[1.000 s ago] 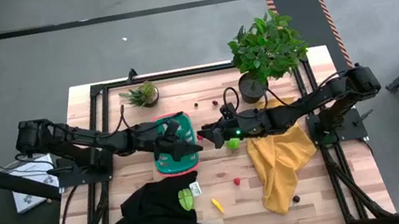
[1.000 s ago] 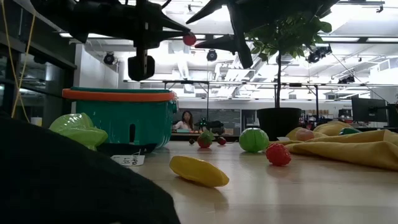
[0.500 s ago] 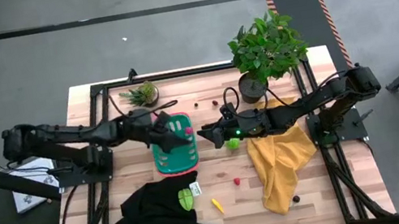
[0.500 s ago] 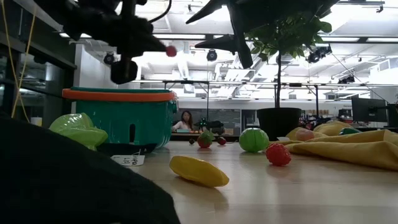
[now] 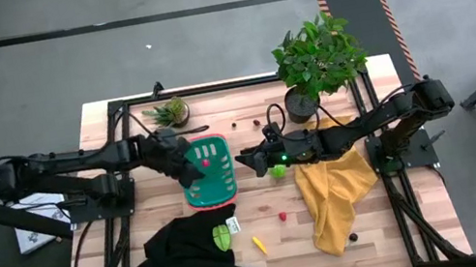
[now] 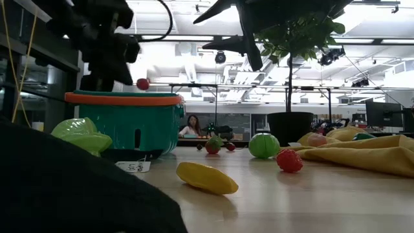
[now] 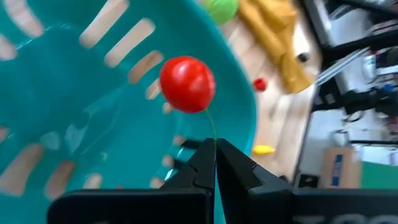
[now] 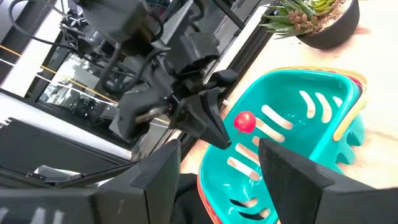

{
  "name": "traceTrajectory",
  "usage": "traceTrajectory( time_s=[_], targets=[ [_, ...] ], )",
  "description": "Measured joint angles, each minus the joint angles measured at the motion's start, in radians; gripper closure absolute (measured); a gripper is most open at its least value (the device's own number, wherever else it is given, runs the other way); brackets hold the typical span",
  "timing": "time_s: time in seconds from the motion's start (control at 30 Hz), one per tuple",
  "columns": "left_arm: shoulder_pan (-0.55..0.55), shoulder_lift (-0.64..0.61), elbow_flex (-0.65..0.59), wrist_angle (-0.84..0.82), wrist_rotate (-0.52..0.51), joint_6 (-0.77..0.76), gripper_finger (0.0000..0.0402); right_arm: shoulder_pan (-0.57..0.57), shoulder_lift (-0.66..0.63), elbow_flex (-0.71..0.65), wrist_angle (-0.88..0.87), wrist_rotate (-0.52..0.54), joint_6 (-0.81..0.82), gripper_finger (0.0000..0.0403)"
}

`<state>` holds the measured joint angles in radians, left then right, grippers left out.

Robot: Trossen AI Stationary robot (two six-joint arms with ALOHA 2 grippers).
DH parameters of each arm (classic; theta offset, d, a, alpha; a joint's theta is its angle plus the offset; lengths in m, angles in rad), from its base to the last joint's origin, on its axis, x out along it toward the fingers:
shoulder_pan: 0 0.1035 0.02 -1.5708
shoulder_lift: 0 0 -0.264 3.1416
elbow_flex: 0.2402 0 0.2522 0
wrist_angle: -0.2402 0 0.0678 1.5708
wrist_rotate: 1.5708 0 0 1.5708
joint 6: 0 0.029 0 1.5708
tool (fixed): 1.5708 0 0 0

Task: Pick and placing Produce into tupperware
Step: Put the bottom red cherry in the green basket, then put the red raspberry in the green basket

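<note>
The left gripper (image 7: 215,163) pinches a thin stem between its closed fingertips, and a small red cherry (image 7: 187,84) stands out on the far end of that stem, so the fruit's long axis runs straight out from the tips and away from the wrist. In the high view the left gripper (image 5: 187,167) sits over the left side of the teal basket (image 5: 198,195), with the cherry (image 5: 206,163) above the basket's upper half, inside the rim line. From table height the cherry (image 6: 142,83) hangs just above the red-orange rim of the basket (image 6: 123,123), near its middle; whether it has crossed below the rim at all is hard to judge from this angle. The basket's slotted floor looks bare in the left wrist view, leaving open room all around under the fruit. The right gripper (image 5: 243,161) hovers just beside the basket's right edge with its fingers spread apart, holding nothing, and a round green fruit (image 5: 277,172) lies near it on the wood. A yellow piece (image 5: 259,244) and a small red piece (image 5: 283,214) lie well apart from the basket on open table, between the black cloth (image 5: 181,254) and the yellow cloth (image 5: 338,196). A yellow-green piece (image 5: 223,236) rests on the black cloth.
</note>
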<state>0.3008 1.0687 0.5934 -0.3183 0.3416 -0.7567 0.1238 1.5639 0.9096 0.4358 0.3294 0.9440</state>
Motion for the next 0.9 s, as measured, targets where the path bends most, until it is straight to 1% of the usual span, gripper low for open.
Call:
traceTrajectory(
  time_s=[0.13,0.37,0.5,0.7,0.9],
  targets=[
    [0.0,0.0,0.0,-0.028,-0.044,0.018,0.0401,0.0,0.0,0.0,0.0,0.0,0.0,0.0194],
    [0.0,0.0,0.0,-0.038,-0.077,0.02,0.0401,0.0,0.0,0.0,0.001,-0.001,-0.001,0.0194],
    [0.0,0.0,0.0,-0.037,-0.088,0.02,0.0392,0.0,0.0,0.0,0.001,-0.005,0.0,0.0194],
    [0.0,0.0,0.0,-0.038,-0.088,0.022,0.0359,0.0,0.0,0.0,0.002,-0.005,0.001,0.0194],
    [0.0,0.001,0.0,-0.053,-0.091,0.02,0.0307,0.0,0.0,0.0,0.002,-0.005,0.001,0.0194]
  ],
)
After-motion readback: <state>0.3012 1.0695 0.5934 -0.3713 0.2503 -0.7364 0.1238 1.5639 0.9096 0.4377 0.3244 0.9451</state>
